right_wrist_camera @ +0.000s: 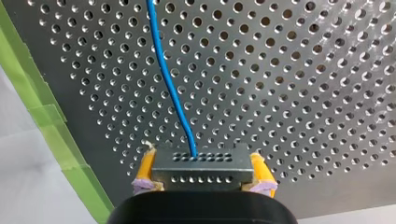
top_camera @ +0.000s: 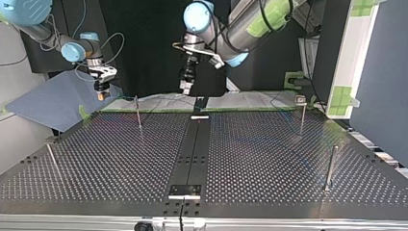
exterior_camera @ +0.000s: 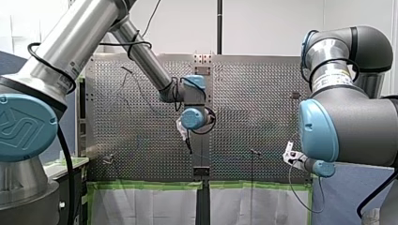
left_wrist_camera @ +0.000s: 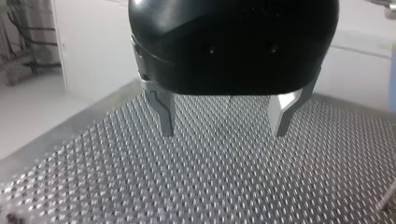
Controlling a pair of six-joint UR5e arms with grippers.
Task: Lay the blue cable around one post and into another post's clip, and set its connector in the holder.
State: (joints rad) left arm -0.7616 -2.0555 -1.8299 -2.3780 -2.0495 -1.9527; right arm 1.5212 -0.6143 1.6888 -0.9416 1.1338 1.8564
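My right gripper (right_wrist_camera: 201, 162) is clenching the connector (right_wrist_camera: 201, 173) near the table (right_wrist_camera: 303, 93) edge with green tape (right_wrist_camera: 52, 127) — the blue cable (right_wrist_camera: 170, 88) is running ahead over free holes. My left gripper (left_wrist_camera: 224, 120) is hanging released, fingers wide apart.

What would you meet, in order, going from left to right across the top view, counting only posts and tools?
Leaning post, my right tool, thin post, my left tool, clip-topped post, thick post.
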